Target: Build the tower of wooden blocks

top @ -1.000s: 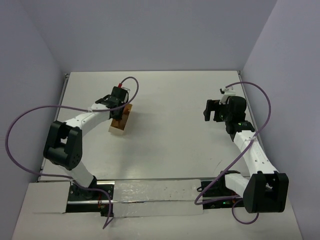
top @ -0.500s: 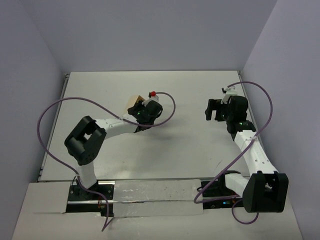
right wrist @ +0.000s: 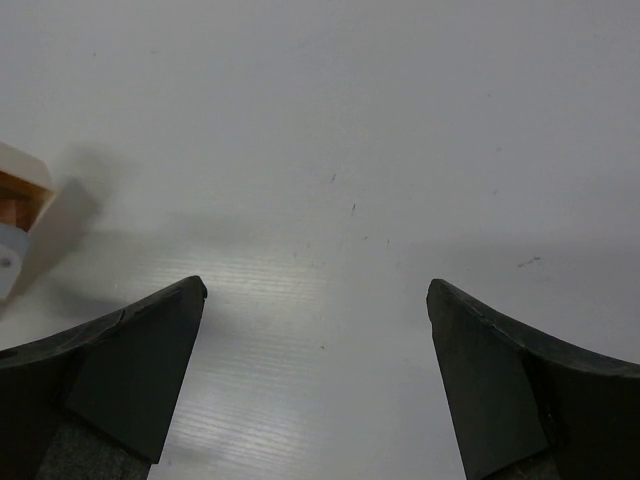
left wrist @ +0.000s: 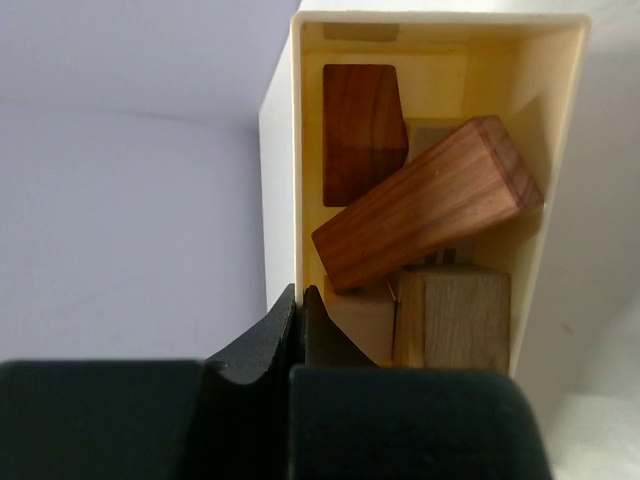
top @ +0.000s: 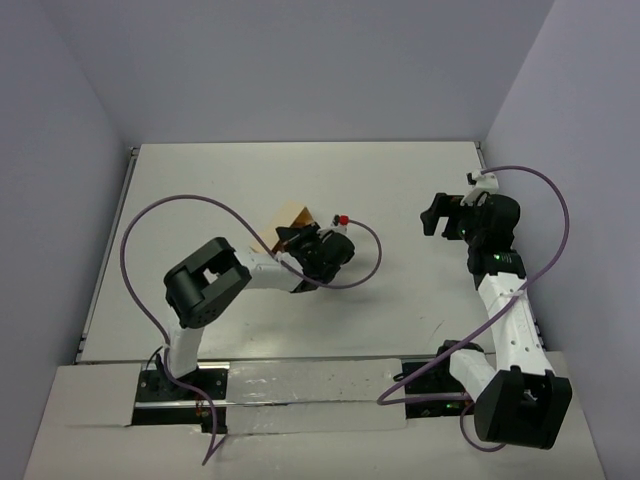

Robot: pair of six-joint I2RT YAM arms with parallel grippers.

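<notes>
**Left claw grips box of blocks; right claw stands wide**

We see the left claw (left wrist: pixel 298 305) pinched narrow on the thin side wall of a pale box (left wrist: pixel 440 18). It holds the box near the middle of the surface (top: pixel 400 180), a little left of centre in the top view. Whether the box touches the surface we cannot tell.

The blocks all lie inside the box. A reddish-brown brick (left wrist: pixel 425 205) leans slantwise across it, from wall to wall. A darker brown block (left wrist: pixel 362 130) sits behind that brick, toward the closed end. A light tan block (left wrist: pixel 455 315) rests at the end nearest the claw, with another pale block just beside it on the left.

The right claw (right wrist: pixel 316 288) is spread wide and holds nothing, above bare surface on the right side. It is well apart from the box, whose corner shows at the left edge of its wrist view.
</notes>
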